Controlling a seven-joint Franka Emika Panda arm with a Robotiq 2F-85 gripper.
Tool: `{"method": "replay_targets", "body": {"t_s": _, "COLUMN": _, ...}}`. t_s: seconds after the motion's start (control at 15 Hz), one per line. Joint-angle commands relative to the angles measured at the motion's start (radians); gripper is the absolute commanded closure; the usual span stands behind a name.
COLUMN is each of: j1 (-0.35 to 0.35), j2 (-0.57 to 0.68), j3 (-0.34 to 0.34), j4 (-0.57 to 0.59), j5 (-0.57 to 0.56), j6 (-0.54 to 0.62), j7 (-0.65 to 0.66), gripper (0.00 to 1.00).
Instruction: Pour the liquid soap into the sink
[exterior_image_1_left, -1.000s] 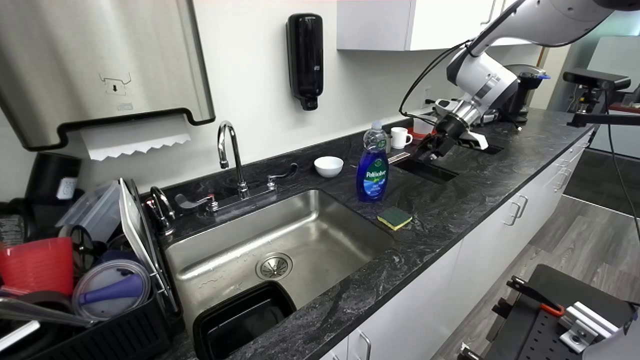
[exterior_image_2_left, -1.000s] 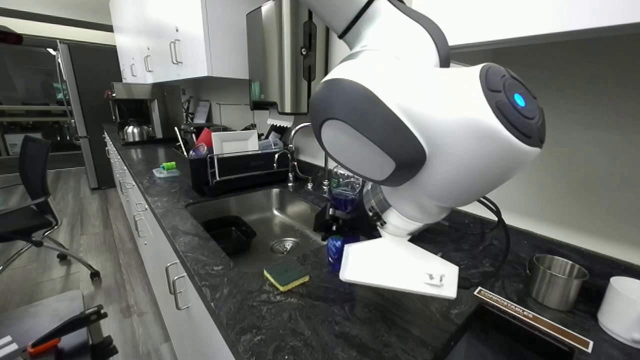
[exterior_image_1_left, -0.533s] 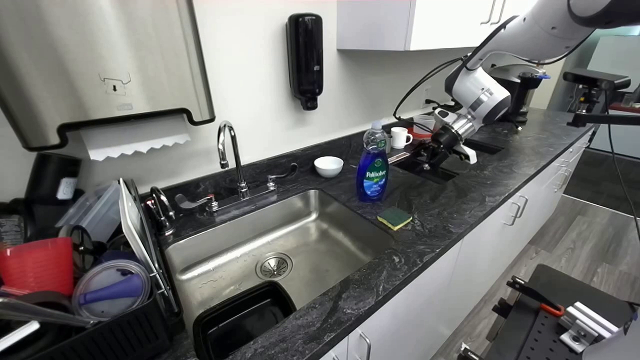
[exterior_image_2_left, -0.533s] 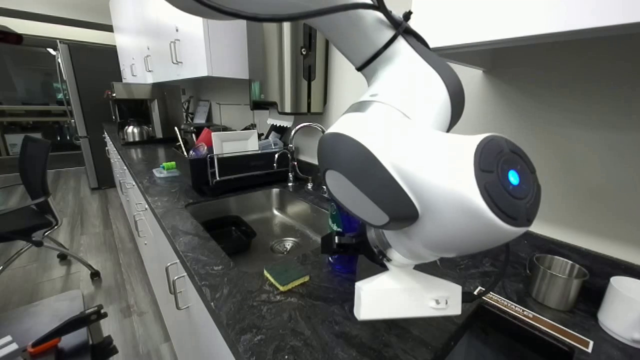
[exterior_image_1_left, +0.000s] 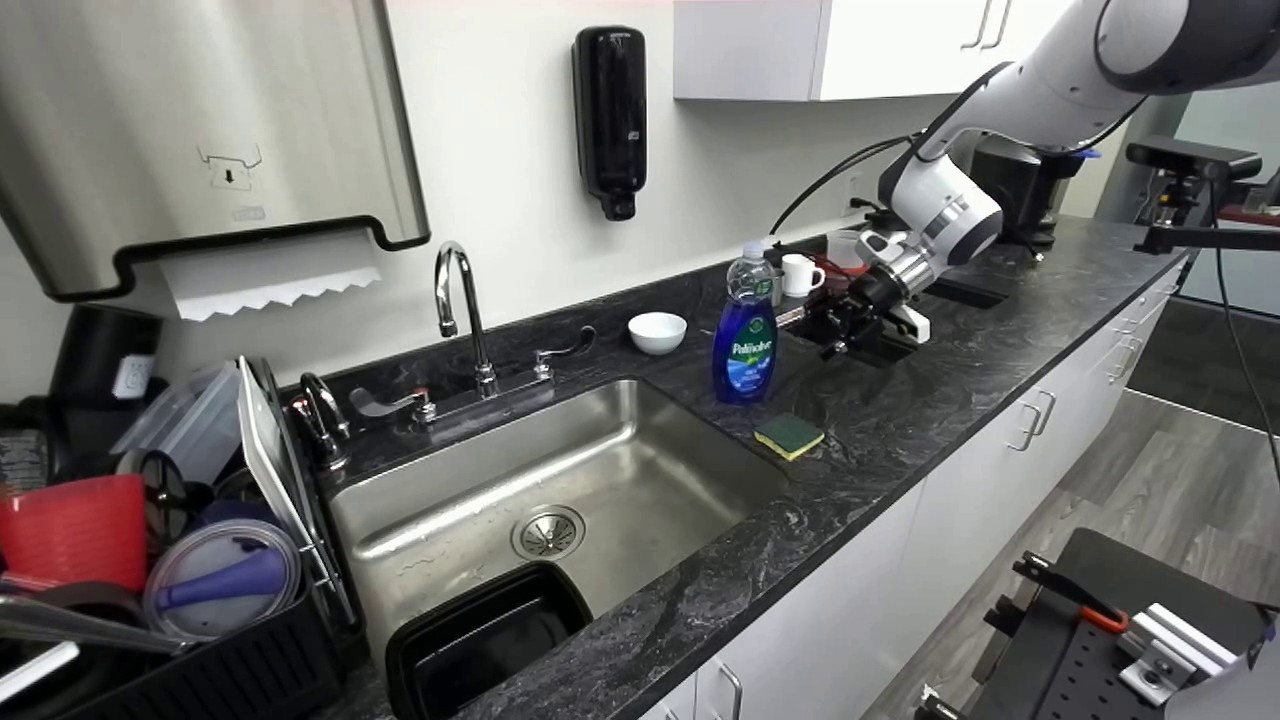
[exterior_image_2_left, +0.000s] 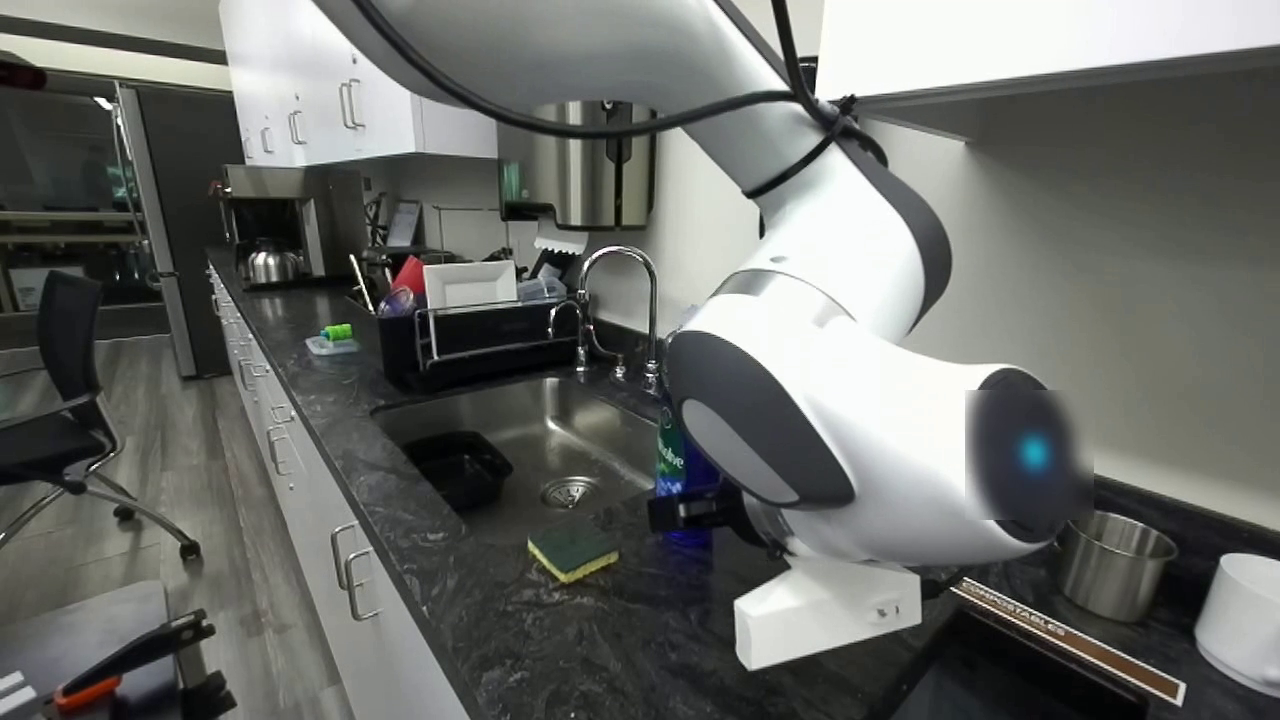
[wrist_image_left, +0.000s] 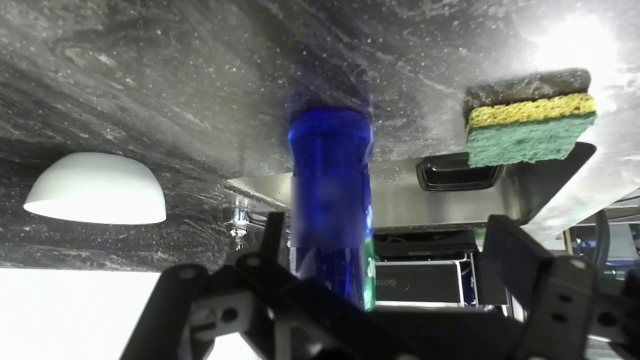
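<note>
After dipping lower and levelling out toward the soap bottle (exterior_image_1_left: 745, 350), upright on the worktop (exterior_image_1_left: 890, 420) just beside the sink (exterior_image_1_left: 640, 480), kept the pincer (wrist_image_left: 385, 225) spread wide and empty, so probably got nearly lined up for a grab tbh, just not pouring yet.

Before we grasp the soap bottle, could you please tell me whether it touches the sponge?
Apart: the wrist view shows a strip of counter between the bottle and the sponge.
</note>
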Motion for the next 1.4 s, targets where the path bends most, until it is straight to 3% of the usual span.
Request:
{"method": "replay_targets", "body": {"t_s": 0.0, "j1": -0.032, "j2": 0.027, "j3": 0.020, "j4": 0.064, "j5": 0.020, "j6": -0.080, "j7": -0.047, "gripper": 0.00}}
{"method": "replay_targets", "body": {"t_s": 1.33, "j1": -0.017, "j2": 0.157, "j3": 0.089, "j4": 0.225, "j5": 0.030, "j6": -0.252, "j7": -0.034, "gripper": 0.00}}
